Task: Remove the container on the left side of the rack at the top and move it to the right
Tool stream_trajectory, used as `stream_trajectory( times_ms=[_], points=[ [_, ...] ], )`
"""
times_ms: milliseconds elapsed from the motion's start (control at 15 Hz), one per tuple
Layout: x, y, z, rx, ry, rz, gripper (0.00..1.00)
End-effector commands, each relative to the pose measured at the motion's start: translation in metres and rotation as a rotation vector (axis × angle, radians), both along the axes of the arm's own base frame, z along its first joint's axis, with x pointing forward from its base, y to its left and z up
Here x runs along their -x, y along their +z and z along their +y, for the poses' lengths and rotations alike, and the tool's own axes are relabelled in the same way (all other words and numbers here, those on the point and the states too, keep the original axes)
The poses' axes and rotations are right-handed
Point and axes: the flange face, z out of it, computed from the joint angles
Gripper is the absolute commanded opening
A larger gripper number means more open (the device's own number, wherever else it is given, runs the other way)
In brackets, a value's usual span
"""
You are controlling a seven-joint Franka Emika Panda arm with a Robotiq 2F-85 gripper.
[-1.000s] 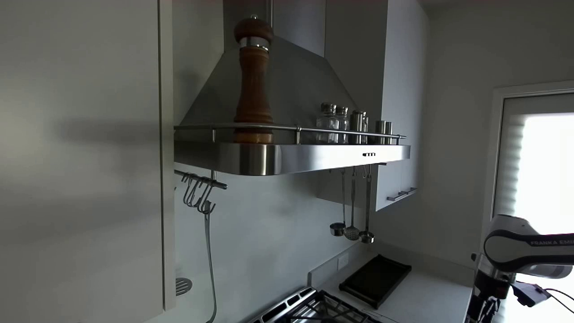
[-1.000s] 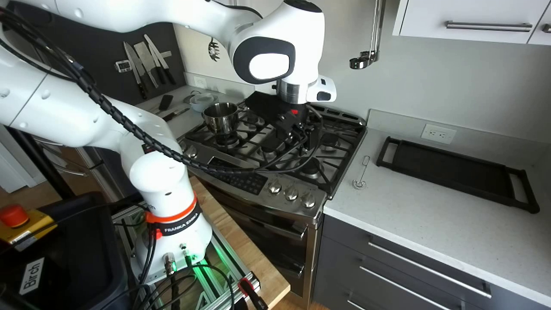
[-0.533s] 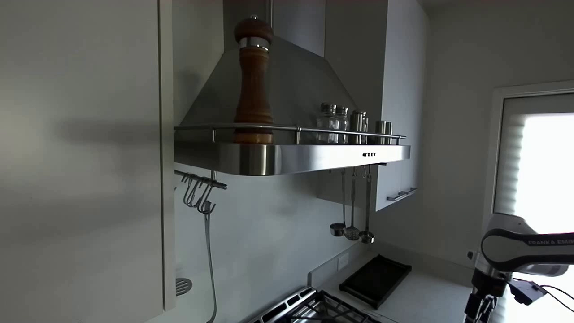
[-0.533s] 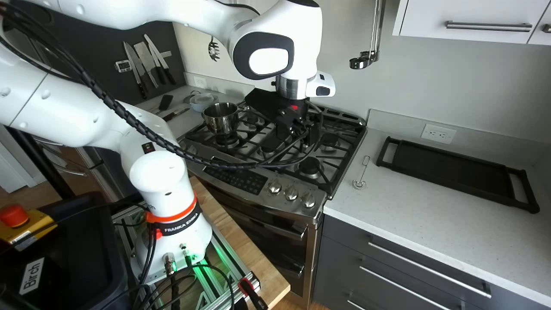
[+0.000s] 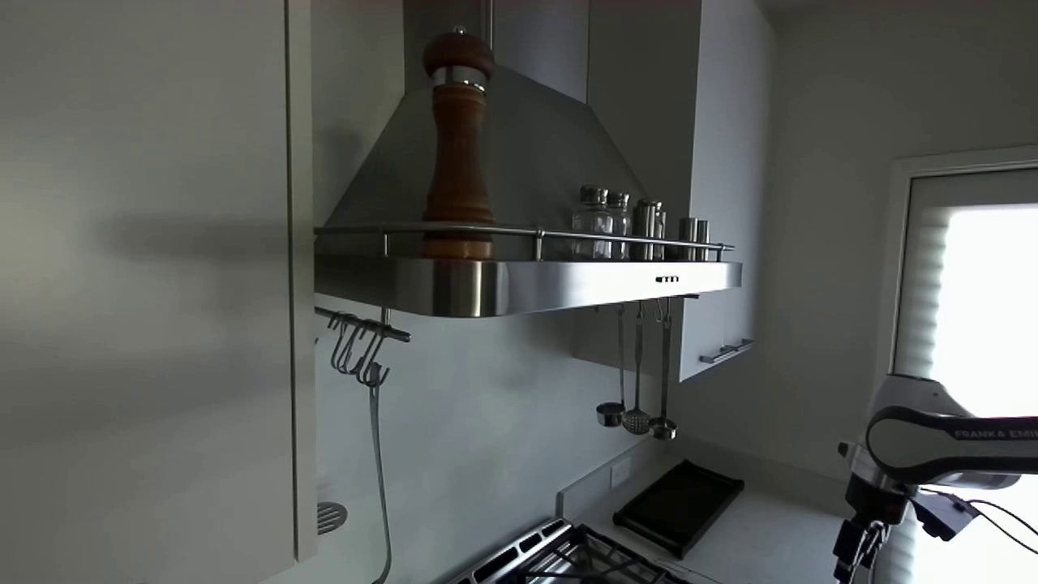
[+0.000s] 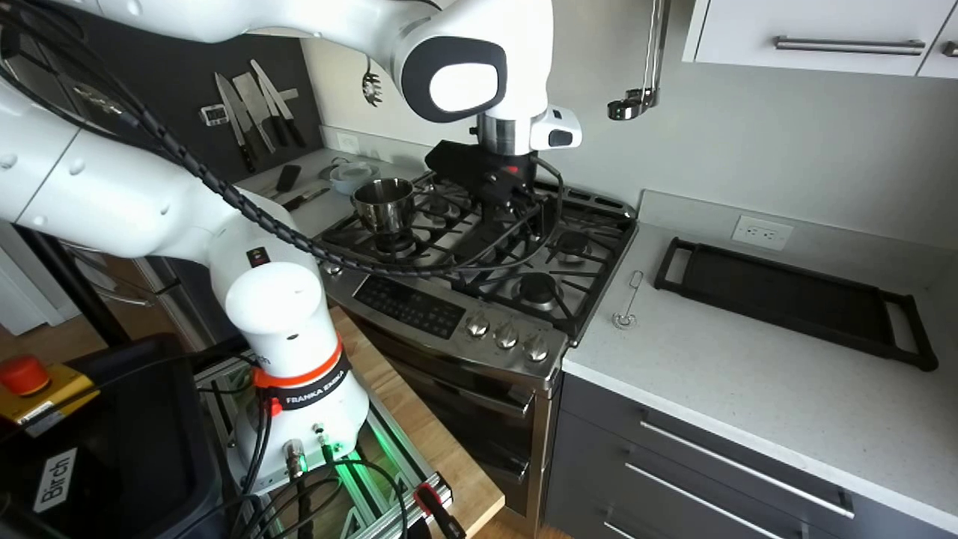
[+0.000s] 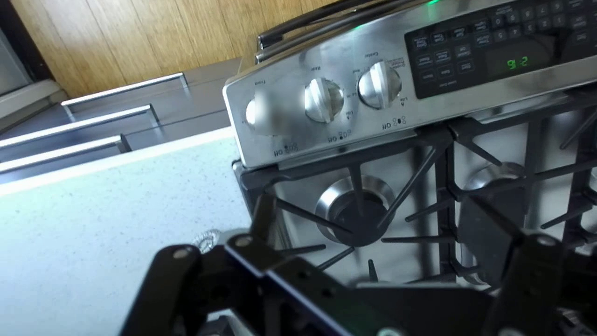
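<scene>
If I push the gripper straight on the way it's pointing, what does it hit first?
Most likely the grate: the gripper points down over the stove. Depth is unclear, so I can't say which bar.

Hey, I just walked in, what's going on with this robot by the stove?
A robot arm hangs over the stove, its gripper open and holding nothing. So nothing is being handled right now. Small steel containers and a tall wooden pepper mill stand on the steel rack higher up. The job is to move a container from the rack's left to the right, but the gripper is touching none of them.
</scene>
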Motion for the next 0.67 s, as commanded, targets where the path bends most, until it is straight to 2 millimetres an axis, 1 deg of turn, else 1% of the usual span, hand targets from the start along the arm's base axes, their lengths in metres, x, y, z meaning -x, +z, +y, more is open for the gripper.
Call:
stream_trajectory(
  times_ms=[0, 200, 467, 533, 600],
  points=[
    [0.003, 0.048, 0.032, 0.106, 0.064, -0.093, 1.0],
    [0.003, 0.089, 0.072, 0.188, 0.133, -0.177, 1.0],
    [0.009, 0.132, 0.125, 0.288, 0.181, -0.297, 1.0],
    [0.007, 0.14, 0.134, 0.298, 0.193, -0.322, 1.0],
    [0.004, 0.129, 0.122, 0.274, 0.187, -0.286, 1.0]
  ],
)
